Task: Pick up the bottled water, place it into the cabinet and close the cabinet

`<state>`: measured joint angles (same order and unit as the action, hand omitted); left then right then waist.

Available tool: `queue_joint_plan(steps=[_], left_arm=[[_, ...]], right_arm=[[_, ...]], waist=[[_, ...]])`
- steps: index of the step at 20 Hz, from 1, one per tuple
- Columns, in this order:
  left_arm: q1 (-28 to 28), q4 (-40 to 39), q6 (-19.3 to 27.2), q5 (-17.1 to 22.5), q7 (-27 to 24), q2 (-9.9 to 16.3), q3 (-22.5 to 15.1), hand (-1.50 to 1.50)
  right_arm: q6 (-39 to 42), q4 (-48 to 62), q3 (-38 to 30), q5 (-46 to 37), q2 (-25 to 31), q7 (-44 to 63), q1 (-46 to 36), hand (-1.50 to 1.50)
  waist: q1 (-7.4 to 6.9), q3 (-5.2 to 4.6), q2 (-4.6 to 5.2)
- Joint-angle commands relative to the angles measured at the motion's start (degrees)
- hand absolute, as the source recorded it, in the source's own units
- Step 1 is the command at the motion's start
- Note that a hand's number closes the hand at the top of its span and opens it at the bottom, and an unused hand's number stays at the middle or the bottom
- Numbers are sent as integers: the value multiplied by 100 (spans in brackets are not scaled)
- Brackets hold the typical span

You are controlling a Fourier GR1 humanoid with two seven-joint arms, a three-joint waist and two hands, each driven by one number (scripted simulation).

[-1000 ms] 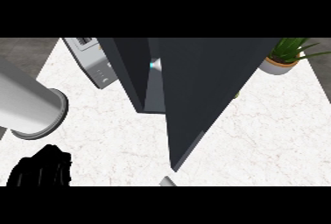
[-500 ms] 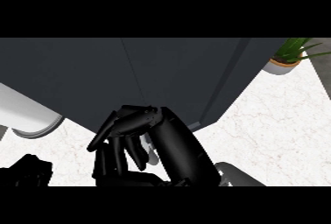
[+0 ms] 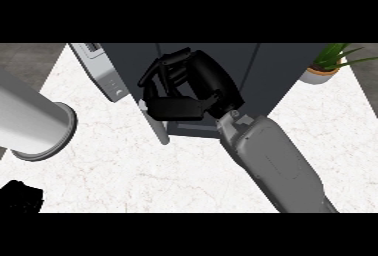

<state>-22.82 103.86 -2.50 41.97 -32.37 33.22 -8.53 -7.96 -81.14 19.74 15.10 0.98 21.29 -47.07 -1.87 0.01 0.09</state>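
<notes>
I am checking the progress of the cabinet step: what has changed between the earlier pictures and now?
The right hand has moved up from the lower edge to the front of the dark cabinet, fingers curled; whether it holds anything is not visible. The cabinet door, swung wide a second ago, now looks nearly shut. The left hand remains at the lower left, the potted plant at the upper right.
</notes>
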Motion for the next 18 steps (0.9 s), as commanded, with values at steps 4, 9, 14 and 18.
queue_joint_plan(steps=[4,9,14,18], left_arm=[[-152,51,-157,-41,34,-53,62,150],[-38,6,-276,-42,82,47,98,150],[146,9,-115,-168,133,-37,46,150],[97,232,-39,-128,237,-58,19,150]], right_arm=[[837,1910,-899,286,180,-823,-711,150],[1102,2169,-992,268,503,-1169,-605,150],[1440,2378,-1091,345,690,-1463,-663,150],[1488,2592,-1119,352,694,-1476,-763,150]], waist=[[-39,-3,55],[-58,-7,105],[-14,-5,129],[-74,-3,107]])
